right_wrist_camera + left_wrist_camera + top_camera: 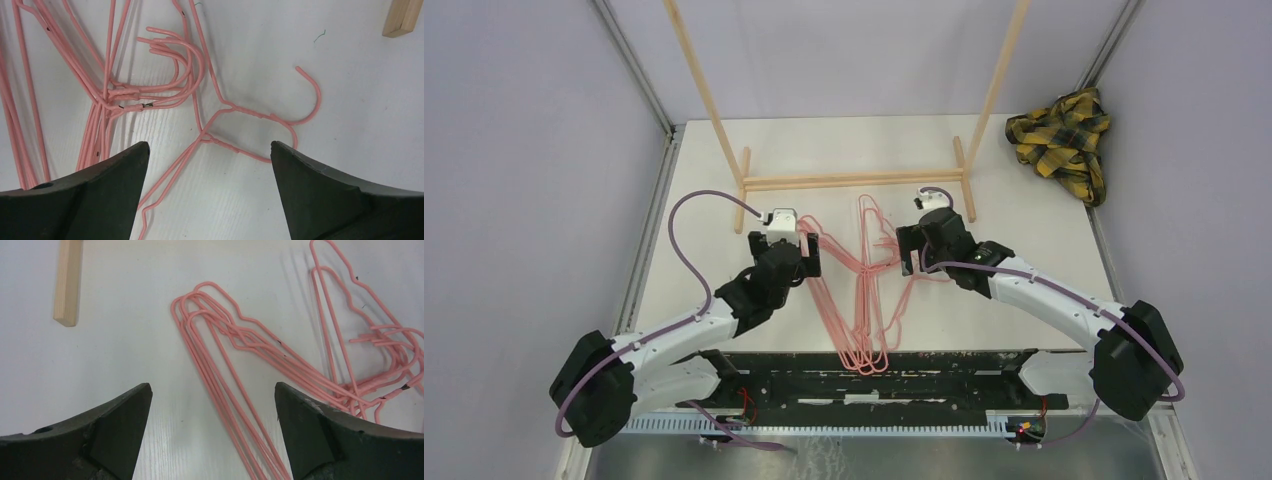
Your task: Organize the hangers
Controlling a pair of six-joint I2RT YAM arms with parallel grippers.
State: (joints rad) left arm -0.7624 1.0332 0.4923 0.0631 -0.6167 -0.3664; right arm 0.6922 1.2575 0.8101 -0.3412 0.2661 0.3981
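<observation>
Jaws on both arms stand wide apart and grip nothing. Between the jaws of the left gripper (212, 390) run the long bottom wires of a stacked bundle of pink wire hangers (243, 335). Their rounded shoulder corners lie just ahead of it on the white table (1044, 210).

Below the right gripper (210, 147) lie the twisted necks (250, 112) of loose hangers, one hook curling ahead and to its right. A cluster of nested hooks (172, 55) lies ahead and to its left.

We judge the hangers light, stiff and springy, with a smooth coating that may slip. They lie flat, so a pinch at a twisted neck or a shoulder corner should hold best. Tangled wires may drag neighbours along.

Farther ahead of both grippers stands the wooden rack (854, 181). Beyond the right gripper, to its right, lies a plaid cloth (1064, 135). We find no readable label or writing.
</observation>
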